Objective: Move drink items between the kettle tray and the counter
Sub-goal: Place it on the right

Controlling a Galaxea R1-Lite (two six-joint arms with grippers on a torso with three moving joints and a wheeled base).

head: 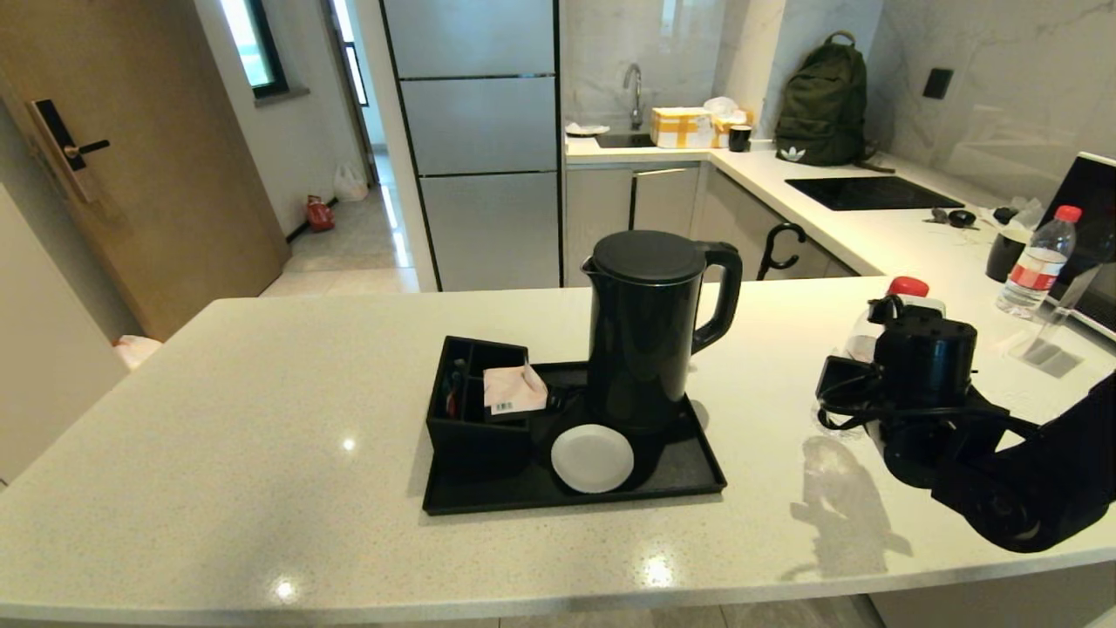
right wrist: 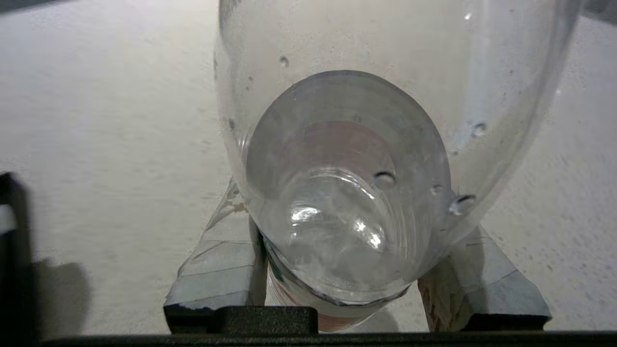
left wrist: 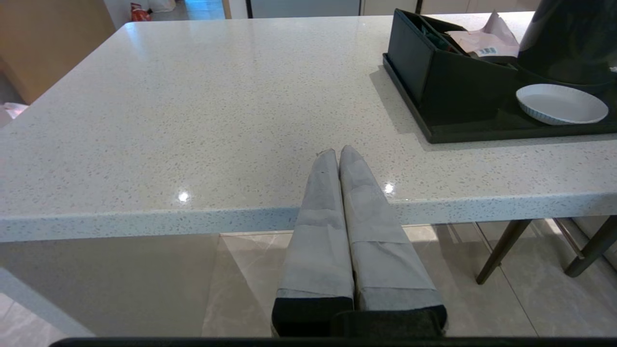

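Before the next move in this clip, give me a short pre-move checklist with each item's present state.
1. Right gripper shut on the water bottle, a finger on each side: ok.
2. Whether the bottle is lifted off the counter or resting on it: cannot tell.
3. Free floor on the kettle tray for the bottle: not ok, little bare space beside the kettle, white dish and compartment box.
4. Tea sachet lying across the box's top: ok.
5. Left gripper shut, parked at the counter's near edge, apart from the tray: ok.
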